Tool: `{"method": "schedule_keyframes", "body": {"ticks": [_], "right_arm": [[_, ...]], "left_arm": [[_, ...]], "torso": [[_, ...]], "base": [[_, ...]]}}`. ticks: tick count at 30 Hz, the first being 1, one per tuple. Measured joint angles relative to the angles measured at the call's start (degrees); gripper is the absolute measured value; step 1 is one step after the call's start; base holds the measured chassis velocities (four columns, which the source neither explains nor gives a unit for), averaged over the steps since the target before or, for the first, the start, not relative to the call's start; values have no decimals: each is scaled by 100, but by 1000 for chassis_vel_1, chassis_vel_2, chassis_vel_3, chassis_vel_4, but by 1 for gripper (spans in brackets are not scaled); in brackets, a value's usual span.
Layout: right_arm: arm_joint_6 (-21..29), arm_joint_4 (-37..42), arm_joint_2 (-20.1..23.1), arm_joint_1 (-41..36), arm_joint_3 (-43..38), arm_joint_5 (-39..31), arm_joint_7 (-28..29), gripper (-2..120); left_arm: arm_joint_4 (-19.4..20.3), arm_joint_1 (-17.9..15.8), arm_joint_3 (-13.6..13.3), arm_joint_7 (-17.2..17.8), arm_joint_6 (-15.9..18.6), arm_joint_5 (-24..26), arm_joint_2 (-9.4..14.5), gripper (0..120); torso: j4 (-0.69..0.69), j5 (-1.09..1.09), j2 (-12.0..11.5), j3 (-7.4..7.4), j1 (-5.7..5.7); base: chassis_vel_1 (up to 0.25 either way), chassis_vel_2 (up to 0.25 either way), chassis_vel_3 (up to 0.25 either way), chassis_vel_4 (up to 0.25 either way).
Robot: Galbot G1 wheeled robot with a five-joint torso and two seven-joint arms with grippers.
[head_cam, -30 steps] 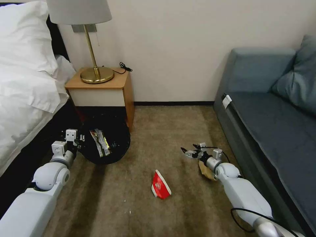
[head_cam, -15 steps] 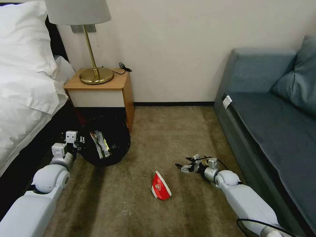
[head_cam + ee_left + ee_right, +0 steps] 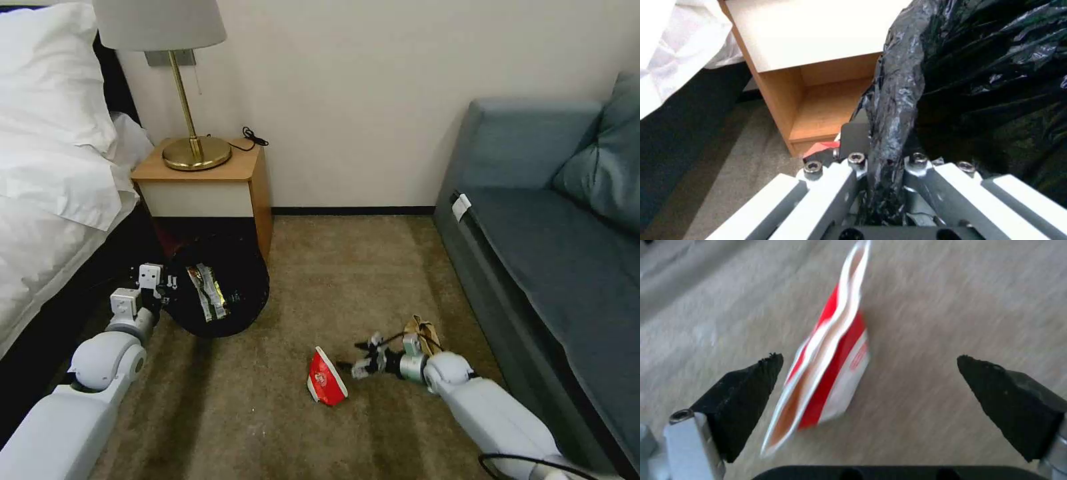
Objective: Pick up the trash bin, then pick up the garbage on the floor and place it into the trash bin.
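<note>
The red-and-white paper carton [image 3: 826,373] is framed lengthwise between the right gripper's [image 3: 357,367] spread fingers [image 3: 746,396]; the black-lined bin rim [image 3: 893,110] is pinched by the left gripper [image 3: 882,173].

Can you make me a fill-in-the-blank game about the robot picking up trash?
1. The left gripper is shut on the black bag at the rim of the trash ____.
2. The right gripper is open on both sides of a red-and-white ____.
3. A crumpled brown paper wad lies on the ____ near the right arm.
4. A gold lamp stands on the wooden ____.

Missing words: bin; carton; carpet; nightstand
</note>
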State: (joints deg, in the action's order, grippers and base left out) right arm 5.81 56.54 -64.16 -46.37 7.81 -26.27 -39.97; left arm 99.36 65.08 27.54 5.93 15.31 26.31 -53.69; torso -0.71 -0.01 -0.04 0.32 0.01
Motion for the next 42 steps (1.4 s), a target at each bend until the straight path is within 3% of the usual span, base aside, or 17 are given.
{"method": "schedule_keyframes", "body": {"ticks": [16,26,35,38,40,42], "right_arm": [[-115,-415,-630,-136,-149,421,-45,98],[-124,-517,-766,-151,-199,495,-78,63],[-141,-535,-752,-204,-299,502,-58,25],[-148,-535,-758,-234,-332,518,-56,18],[-166,-520,-777,-300,-416,567,-56,5],[-170,-512,-780,-319,-443,576,-56,2]], "left_arm": [[-82,24,-48,-33,9,-58,-80,2],[-167,-21,-41,-94,-26,-70,-72,2],[-122,-25,13,-99,-30,-29,35,2],[-102,-27,7,-97,-31,-25,49,2],[-73,-19,-11,-86,-31,-23,55,2],[-56,-12,-18,-80,-31,-25,56,2]], "torso": [[2,0,0,0,0],[1,1,0,0,0],[2,0,0,0,0],[2,1,0,0,0],[2,0,0,0,0],[2,1,0,0,0]], "base": [[0,0,0,0],[0,0,0,0],[0,0,0,0],[0,0,0,0],[0,0,0,0],[0,0,0,0]]}}
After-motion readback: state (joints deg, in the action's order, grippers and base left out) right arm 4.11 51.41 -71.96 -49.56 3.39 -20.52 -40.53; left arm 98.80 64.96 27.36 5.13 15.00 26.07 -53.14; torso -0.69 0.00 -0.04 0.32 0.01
